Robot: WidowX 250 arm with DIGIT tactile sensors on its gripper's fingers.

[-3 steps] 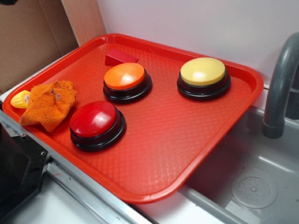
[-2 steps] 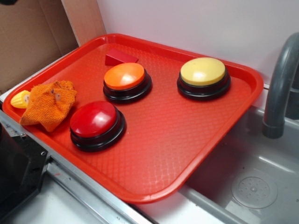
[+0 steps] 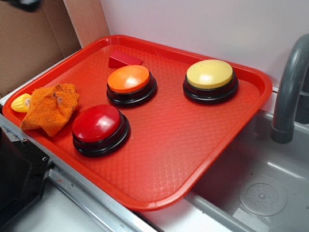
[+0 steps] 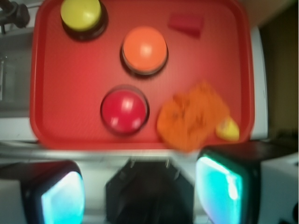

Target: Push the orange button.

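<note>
Your gripper [image 4: 140, 191] hangs high over the near edge of the tray [image 4: 42, 70], jaws spread wide and empty, pads [image 4: 219, 186] framing the wrist view. The orange button [image 4: 144, 49] sits mid-tray, untouched, beyond the red button [image 4: 124, 109]; yellow button [image 4: 81, 13] far right. Judged: still approach. Close the jaws before pressing down.

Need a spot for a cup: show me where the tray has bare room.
The red tray is bare between the yellow button, the red button and its sink-side rim. Its left side is crowded: orange button, orange cloth, red block.
</note>
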